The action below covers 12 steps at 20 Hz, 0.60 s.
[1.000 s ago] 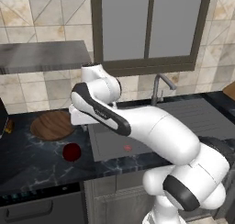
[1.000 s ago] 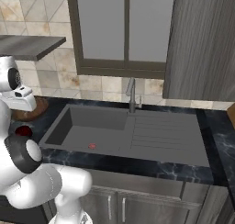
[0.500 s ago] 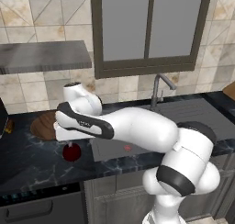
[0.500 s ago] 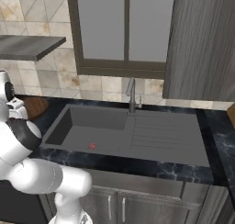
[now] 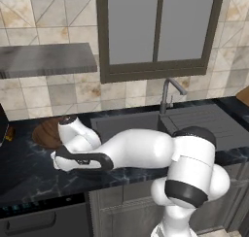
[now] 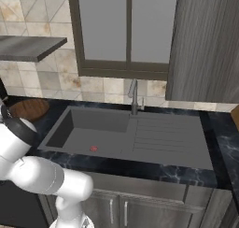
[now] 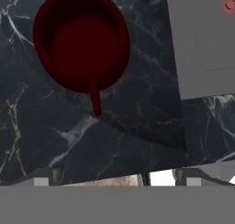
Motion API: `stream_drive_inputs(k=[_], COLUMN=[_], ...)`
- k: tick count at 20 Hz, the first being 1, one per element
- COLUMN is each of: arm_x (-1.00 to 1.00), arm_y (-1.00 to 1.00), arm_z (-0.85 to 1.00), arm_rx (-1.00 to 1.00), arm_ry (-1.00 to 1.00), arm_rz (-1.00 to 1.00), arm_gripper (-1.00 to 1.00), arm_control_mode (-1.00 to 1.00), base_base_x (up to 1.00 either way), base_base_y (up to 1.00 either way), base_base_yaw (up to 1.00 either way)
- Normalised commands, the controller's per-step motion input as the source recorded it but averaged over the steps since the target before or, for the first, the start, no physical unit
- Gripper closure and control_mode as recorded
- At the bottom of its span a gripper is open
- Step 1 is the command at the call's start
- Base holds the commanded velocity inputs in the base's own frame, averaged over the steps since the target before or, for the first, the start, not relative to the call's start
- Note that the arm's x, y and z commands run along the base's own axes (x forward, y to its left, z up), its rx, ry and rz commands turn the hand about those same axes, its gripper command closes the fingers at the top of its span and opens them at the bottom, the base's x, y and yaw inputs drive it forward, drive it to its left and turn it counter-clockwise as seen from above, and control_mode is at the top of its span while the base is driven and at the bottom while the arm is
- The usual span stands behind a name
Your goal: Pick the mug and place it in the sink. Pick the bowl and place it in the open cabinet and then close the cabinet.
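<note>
Hovering over the black marbled worktop [image 7: 114, 140], the white arm's two-finger gripper [image 7: 114, 177] looks straight down on the small dark red round mug [image 7: 80, 39], which fills the upper left of the hand view. Its fingers [image 7: 41, 179] stand at their widest and hold nothing; their dark tips just show at the bottom of that frame, one low left, one low right.

The mug sits upright on the worktop, mouth open to the camera, with its thin handle pointing down-frame toward the space between the tips. That is the relation the next move hangs on: the cup lies up-frame and somewhat left of the midline between the fingers, so the hand would likely have to shift that way before lowering, if the fingers are to straddle the round body rather than close on bare stone. Being round, the mug has no long axis to match; only the handle gives it a direction.

The matte grey rectangular sink [image 7: 206, 39] takes the upper right of the hand view, close beside the mug, its small red drain mark in the corner. In the left base view the large shallow brown wooden bowl [image 5: 46, 133] rests at centre left, beyond the hand.
</note>
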Motion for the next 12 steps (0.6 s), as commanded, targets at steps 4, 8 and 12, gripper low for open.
stream_drive_inputs(k=[4,8,12], arm_x=[0.16,0.24,0.25], arm_y=[0.00,0.00,0.00], arm_z=[-0.13,0.00,0.00], arm_rx=[0.01,0.03,0.04], arm_ry=[-0.07,0.06,0.01], arm_rz=[0.00,0.00,0.00], arm_gripper=[-1.00,-1.00,-1.00], arm_control_mode=[-1.00,-1.00,-1.00], base_base_x=[0.00,0.00,0.00], base_base_y=[0.00,0.00,0.00], base_base_yaw=[0.00,0.00,0.00])
